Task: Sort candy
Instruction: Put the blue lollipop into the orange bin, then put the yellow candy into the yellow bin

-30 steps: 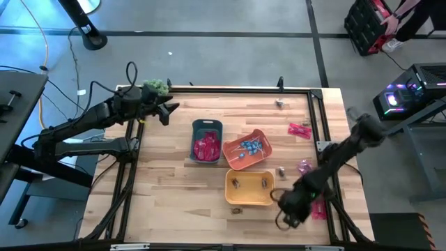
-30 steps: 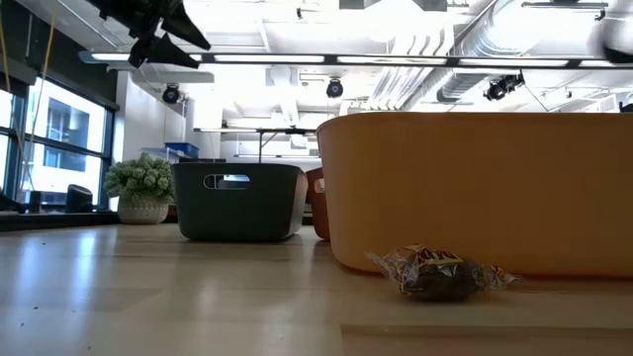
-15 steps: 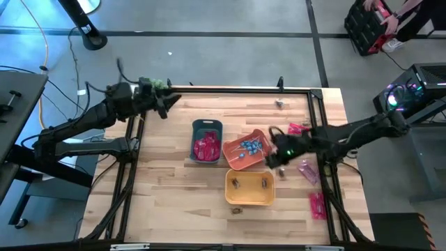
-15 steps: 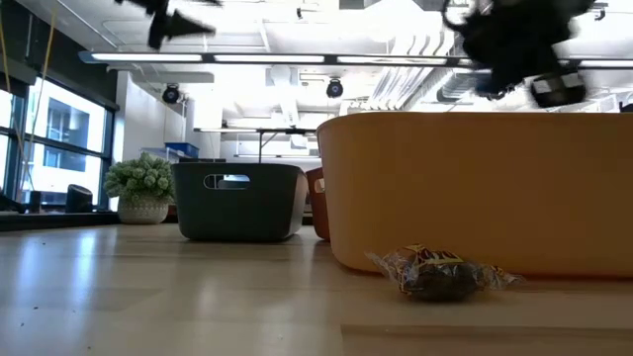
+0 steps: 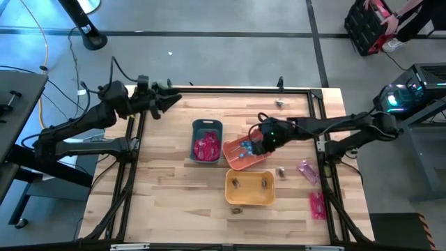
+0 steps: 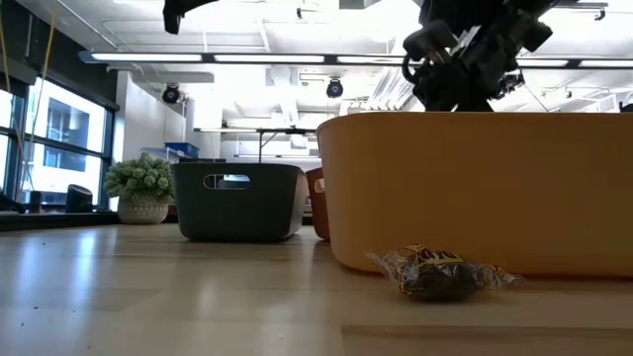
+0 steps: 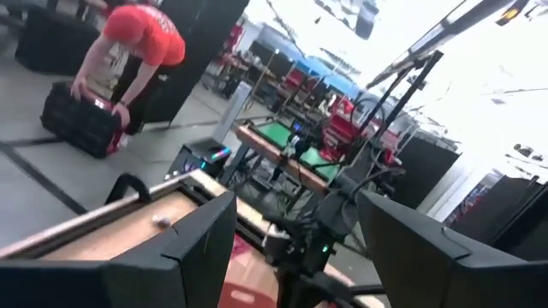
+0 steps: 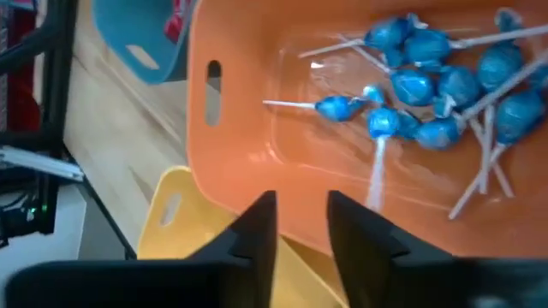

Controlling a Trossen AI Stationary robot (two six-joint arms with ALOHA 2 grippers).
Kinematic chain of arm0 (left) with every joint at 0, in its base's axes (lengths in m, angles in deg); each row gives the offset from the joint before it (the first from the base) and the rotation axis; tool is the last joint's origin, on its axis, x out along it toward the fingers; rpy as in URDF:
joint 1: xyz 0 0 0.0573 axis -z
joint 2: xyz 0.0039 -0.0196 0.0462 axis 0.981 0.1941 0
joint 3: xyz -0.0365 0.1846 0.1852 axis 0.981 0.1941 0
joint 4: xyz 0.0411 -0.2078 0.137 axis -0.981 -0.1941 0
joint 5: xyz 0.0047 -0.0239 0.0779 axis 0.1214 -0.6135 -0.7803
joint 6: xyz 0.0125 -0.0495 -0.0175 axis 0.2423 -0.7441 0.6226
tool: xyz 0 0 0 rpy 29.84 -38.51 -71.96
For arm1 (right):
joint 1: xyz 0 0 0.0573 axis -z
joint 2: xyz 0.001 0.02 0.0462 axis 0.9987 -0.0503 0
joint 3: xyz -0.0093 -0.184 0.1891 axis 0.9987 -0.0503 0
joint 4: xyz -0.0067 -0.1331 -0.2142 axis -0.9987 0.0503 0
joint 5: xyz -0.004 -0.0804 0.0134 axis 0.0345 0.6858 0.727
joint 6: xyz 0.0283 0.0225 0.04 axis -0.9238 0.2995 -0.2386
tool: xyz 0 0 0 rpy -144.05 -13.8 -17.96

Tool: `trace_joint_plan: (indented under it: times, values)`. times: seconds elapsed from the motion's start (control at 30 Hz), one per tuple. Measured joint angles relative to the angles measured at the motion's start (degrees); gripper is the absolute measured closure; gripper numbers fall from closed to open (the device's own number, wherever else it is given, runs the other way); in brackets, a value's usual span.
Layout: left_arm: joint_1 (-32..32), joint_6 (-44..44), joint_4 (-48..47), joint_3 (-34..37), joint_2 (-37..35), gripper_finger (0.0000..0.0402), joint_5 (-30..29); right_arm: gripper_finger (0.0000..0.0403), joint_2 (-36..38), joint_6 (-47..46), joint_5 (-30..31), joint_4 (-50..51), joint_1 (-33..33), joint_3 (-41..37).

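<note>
While the right tool [image 8: 301, 224] hangs over the orange bin [image 8: 248, 162] with fingers slightly parted and empty, blue lollipops [image 8: 432, 90] lie there, probably just dropped. Pink packets [image 5: 305, 169] remain on the desk's [image 5: 167, 181] right; the left tool [image 5: 169, 102] waits partly open, far left.

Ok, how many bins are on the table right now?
3. The grey-blue bin sits mid-table, the orange bin lies tilted just to its right, and the yellow bin is below the orange one in the high view. None seems hidden.
</note>
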Motion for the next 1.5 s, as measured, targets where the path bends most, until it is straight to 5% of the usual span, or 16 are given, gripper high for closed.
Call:
trace_joint_plan:
  times: [0.33, 0.67, 0.9, 1.33, 1.5]
  values:
    - [2.52, -0.19, -0.32, 0.0, 4.8, 0.0163, -0.74, 0.0199, 6.26, 3.56, -4.48, 3.31, -1.49, 0.04]
    - [4.99, -2.14, 6.07, 0.01, 13.77, 0.0163, -0.88, 0.0207, 10.16, -12.58, 7.83, 31.8, -19.14, -0.65]
    - [5.01, -1.94, 11.3, 0.0, 16.3, 0.0163, -0.88, 0.0208, 5.13, -19.62, 10.39, 25.13, -23.54, -7.02]
    - [4.42, -0.97, 12.79, 0.0, 8.37, 0.0163, -8.12, 0.021, -10.33, -18.32, 12.14, 15.89, -23.13, -7.63]
    - [4.35, 4.63, 12.5, 0.0, 4.72, 0.0163, -8.16, 0.0252, -12.86, -22.68, 13.0, 18.48, -23.11, -7.36]
